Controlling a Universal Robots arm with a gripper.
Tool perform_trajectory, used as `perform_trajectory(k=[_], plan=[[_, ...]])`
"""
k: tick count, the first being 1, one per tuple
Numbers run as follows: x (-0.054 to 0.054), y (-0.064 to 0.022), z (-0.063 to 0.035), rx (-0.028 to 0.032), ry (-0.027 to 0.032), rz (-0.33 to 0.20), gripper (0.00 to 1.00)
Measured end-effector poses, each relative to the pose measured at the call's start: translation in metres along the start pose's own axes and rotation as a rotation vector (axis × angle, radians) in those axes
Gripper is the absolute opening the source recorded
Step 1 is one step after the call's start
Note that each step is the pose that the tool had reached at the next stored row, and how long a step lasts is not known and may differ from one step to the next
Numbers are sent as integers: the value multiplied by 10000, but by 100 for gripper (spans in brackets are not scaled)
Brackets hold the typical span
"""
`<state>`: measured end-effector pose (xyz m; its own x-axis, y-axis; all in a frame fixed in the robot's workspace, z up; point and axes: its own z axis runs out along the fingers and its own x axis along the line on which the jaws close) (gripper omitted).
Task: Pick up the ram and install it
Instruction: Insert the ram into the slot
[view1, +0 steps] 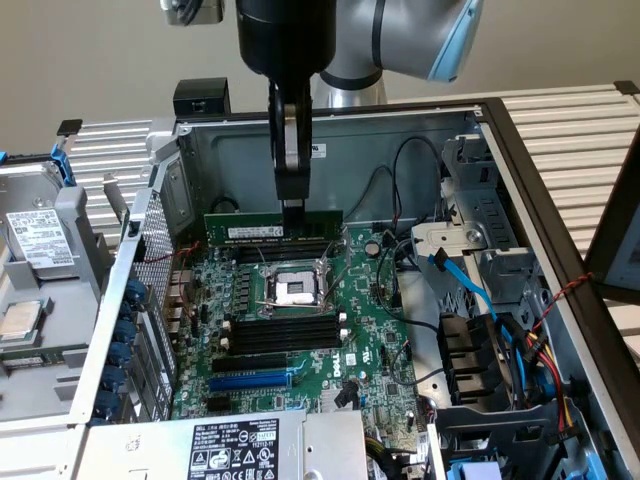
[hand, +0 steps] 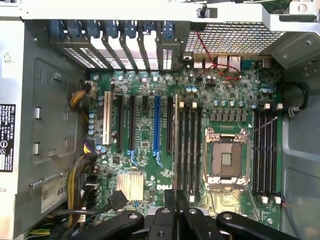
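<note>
The ram hangs inside the open PC case, on edge and level, a green board w/ a white label strip facing the exterior cam. It sits over the near bank of black slots, on the side of the CPU socket toward that cam. Its lower edge is still well above those slots.

The gripper comes straight down from above and pinches the ram's top edge, slightly toward the exterior view's right of the stick's middle. Its jaws are narrow and clamped on the board. In the wrist view the ram shows edge-on as a thin strip running out from between the fingers. There it lines up w/ the slot bank beside the socket.

On the socket's other side, the far slot bank lies well apart from the ram. The blue expansion slot lies closer to the exterior cam on the green motherboard. A blue cable runs down by the drive cage at the exterior view's right. A labelled power supply sits at the case's near edge. A hard drive rests outside the case at the exterior view's left.
</note>
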<state>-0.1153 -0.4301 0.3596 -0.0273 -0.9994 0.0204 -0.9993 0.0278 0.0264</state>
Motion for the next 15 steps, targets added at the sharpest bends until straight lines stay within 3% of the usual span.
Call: perform_trajectory(k=[15], plan=[[-86,-74,268,-4,-26,118,13]])
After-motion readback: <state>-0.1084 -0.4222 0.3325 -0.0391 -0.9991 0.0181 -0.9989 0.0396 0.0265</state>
